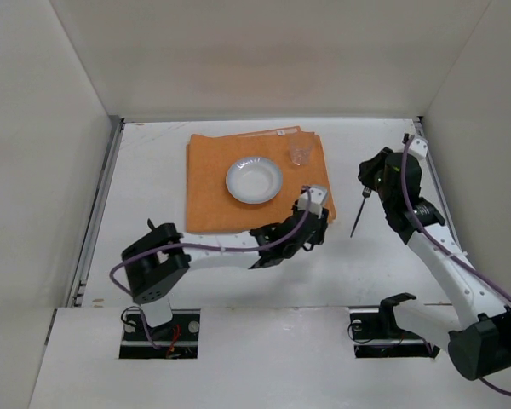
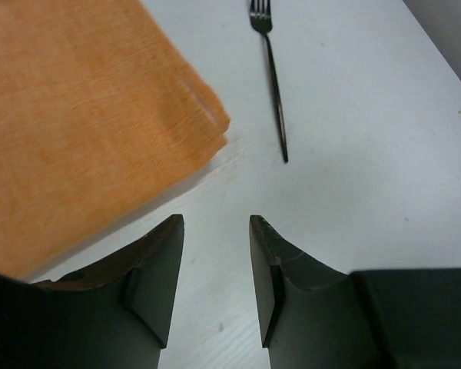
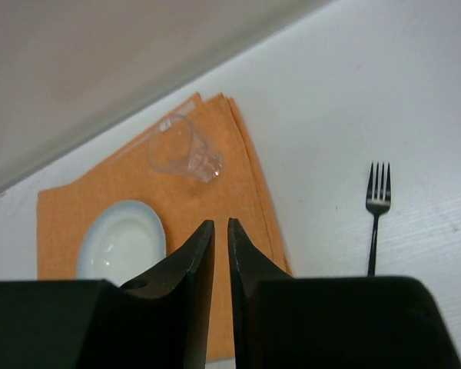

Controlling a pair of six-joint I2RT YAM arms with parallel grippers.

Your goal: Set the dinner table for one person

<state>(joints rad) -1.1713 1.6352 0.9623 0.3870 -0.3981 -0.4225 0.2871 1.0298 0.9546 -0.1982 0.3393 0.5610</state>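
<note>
- Dinner table (image 1: 153, 170): large, flat, matte white, with white walls at its left, far and right edges; under everything else listed here.
- Left arm: reaching from its base at the near left across to the right, low over the white top.
- Orange placemat (image 1: 213, 187): flat on the table, centre-far, folded layers visible along its right edge.
- White plate (image 1: 254, 180): on the placemat, near its middle.
- Clear glass (image 1: 301, 153): on the placemat's far right corner, apart from the plate.
- Left gripper (image 2: 215, 221): just past the placemat's near right corner, above bare table; jaws parted with a clear gap, nothing between them.
- Dark fork (image 1: 358, 215): flat on the table, right of the placemat and not touching it, tines toward the far side, handle slanting near-left; untouched by either gripper.
- Right gripper (image 3: 221, 223): right of the fork; jaws drawn almost together, only a thin slit left, nothing held.
</note>
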